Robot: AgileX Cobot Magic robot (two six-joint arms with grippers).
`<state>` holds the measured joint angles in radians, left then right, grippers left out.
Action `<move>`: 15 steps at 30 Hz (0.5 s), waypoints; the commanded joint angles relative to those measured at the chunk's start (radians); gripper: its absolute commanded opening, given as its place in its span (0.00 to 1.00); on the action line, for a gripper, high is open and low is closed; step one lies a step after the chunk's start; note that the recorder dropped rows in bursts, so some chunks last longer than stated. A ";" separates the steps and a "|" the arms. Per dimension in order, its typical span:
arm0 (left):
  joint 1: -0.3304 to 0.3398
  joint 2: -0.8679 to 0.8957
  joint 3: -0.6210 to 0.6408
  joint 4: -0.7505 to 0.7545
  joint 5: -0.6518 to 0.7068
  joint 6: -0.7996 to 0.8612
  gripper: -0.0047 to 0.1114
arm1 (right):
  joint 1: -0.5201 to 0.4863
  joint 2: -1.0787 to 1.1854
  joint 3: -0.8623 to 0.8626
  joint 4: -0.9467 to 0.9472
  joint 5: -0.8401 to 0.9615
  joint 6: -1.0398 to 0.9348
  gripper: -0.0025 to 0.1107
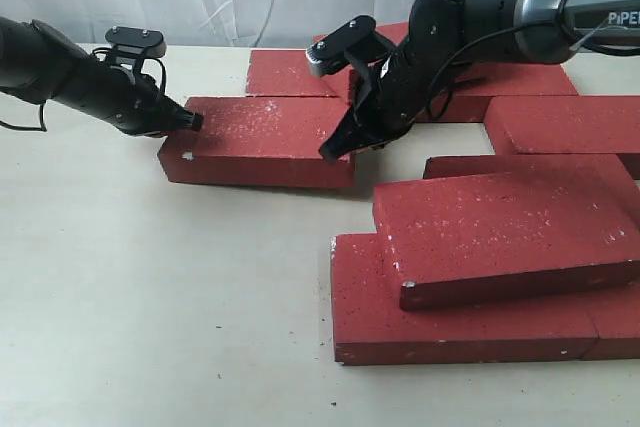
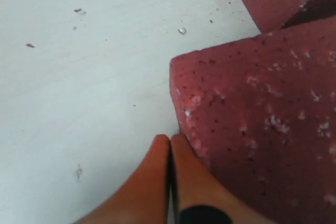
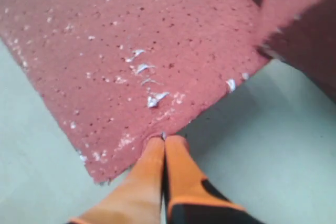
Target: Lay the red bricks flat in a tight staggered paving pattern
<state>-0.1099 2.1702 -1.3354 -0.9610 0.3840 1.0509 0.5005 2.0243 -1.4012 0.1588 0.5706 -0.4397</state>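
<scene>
The left gripper was clenched on nothing, its orange fingertips pressed together, the tip touching the left short end of one brick close to a corner. That brick lay flat on the table, its long axis running left to right between the two arms, so each claw met one end. The right gripper, likewise pinched shut and empty, rested its tip against the brick's right end. The other red bricks lay farther right and nearer the right arm, so any slide would probably go lengthwise.
</scene>
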 commanded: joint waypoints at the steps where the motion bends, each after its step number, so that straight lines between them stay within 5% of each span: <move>1: -0.012 0.007 -0.005 -0.009 0.035 0.003 0.04 | 0.030 -0.003 0.000 -0.062 -0.025 -0.050 0.01; 10: 0.001 -0.016 -0.005 0.007 0.029 -0.001 0.04 | -0.051 0.056 0.000 -0.087 -0.144 0.002 0.01; 15: 0.009 -0.020 -0.005 0.027 0.051 -0.001 0.04 | -0.065 0.026 0.000 -0.079 -0.035 0.052 0.01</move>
<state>-0.1056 2.1623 -1.3368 -0.9467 0.4201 1.0509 0.4421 2.0785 -1.4012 0.0779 0.4716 -0.4062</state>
